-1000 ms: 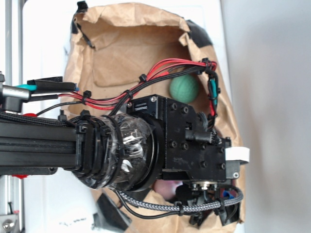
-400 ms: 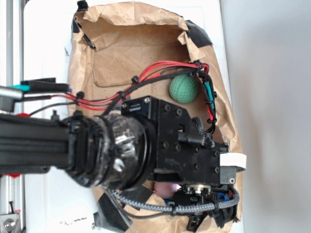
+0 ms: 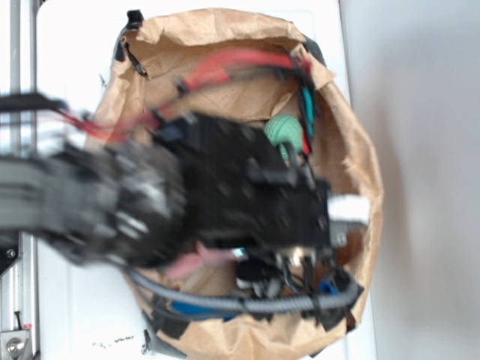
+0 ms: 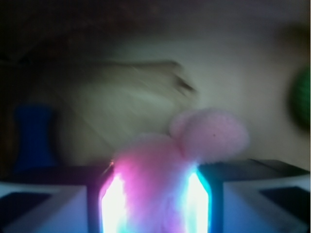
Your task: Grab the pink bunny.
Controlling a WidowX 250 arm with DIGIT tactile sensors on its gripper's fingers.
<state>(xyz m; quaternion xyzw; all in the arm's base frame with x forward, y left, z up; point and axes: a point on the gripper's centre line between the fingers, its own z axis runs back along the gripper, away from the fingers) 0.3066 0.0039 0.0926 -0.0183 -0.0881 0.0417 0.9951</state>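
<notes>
The exterior view is brightly and evenly lit, and the white desk [image 3: 75,45] at upper left is washed out almost to pure white. Motion blur smears the black arm [image 3: 112,202] across the left and centre, while the paper bag [image 3: 225,37] rim at the top stays fairly sharp. A soft shadow falls along the bag's right edge. The wrist view is dim and out of focus, dark toward its upper left. At the bottom centre, strong magenta and cyan glare flares beside the pink bunny [image 4: 204,138], perhaps pressed between the gripper [image 4: 154,204] pads.
</notes>
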